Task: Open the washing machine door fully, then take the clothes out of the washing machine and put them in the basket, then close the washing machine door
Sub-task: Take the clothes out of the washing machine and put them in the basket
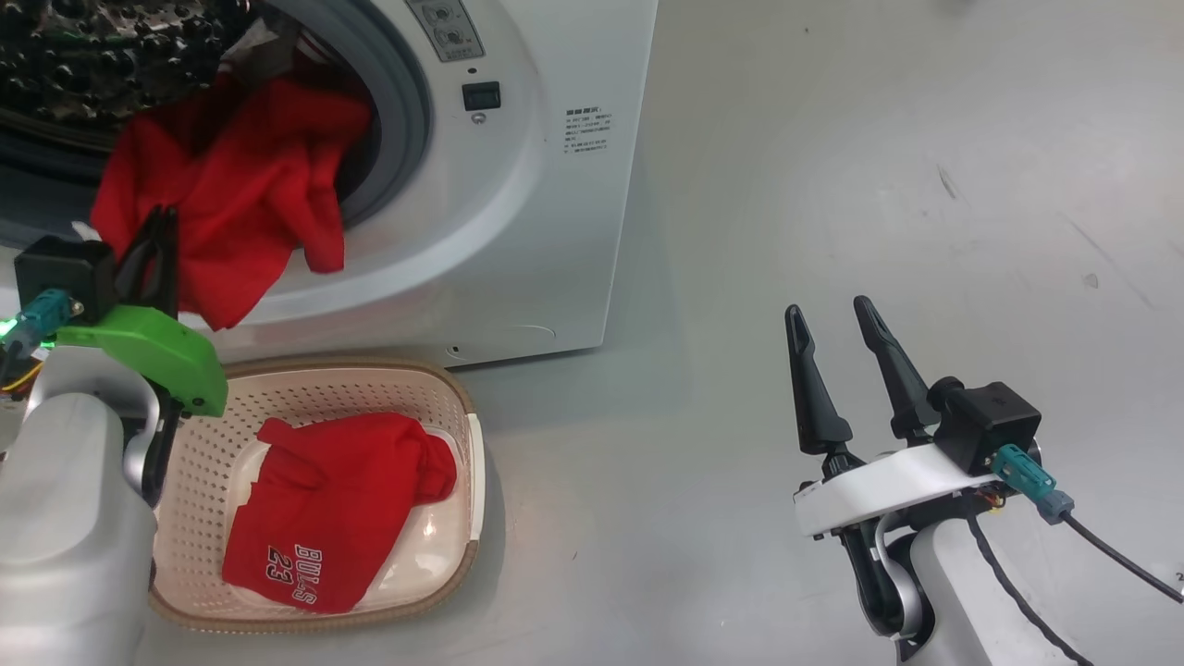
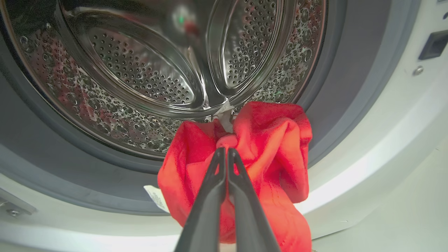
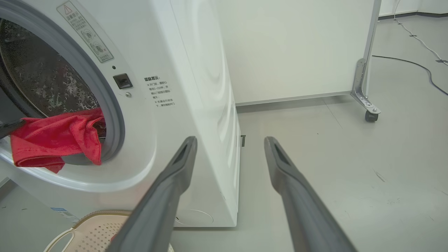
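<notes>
Clothes (image 2: 273, 140) pinched at tip of closed left end effector (image 2: 224, 149), right end effector (image 1: 829, 307) spread wide, empty.

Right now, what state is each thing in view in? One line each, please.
washing machine: mouth uncovered, fabric spilling out.
left gripper: shut on hanging garment.
hanging garment: half out of the machine, draped over the mouth's rim.
right gripper: open, empty.
basket: upright before the machine, one garment inside.
lettered garment: lying in basket.
</notes>
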Available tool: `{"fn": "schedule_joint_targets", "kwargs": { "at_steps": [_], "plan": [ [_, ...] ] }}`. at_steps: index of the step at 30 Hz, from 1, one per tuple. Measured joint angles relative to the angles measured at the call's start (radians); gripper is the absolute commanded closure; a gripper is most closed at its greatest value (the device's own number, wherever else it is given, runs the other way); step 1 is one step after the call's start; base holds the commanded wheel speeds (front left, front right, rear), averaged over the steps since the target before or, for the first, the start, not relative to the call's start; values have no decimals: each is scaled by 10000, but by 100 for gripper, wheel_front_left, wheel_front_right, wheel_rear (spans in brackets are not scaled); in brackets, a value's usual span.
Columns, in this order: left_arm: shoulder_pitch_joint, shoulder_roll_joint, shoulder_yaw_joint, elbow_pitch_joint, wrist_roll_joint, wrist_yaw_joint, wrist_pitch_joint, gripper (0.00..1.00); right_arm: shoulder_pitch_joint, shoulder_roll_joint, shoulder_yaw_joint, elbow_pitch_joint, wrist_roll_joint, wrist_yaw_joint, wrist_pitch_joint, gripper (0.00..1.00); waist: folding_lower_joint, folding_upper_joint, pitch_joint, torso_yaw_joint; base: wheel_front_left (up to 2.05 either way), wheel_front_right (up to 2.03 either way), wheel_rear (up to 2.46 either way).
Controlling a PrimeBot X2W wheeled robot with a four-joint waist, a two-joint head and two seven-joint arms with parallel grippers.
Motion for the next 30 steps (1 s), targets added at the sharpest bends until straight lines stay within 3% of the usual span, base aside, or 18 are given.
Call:
{"fn": "schedule_joint_targets", "kwargs": {
  "at_steps": [15, 30],
  "plan": [
    [876, -219, -61, -1319, -268, -69, -483, 100, 523, 2, -159, 88, 15, 88, 0, 0, 0, 0, -1004, 446, 0, 0, 0],
    [1324, -274, 504, -4575, -230, -69, -512, 100, 793, -12, -194, 96, 13, 174, 0, 0, 0, 0, -1456, 646, 0, 0, 0]
  ]
}}
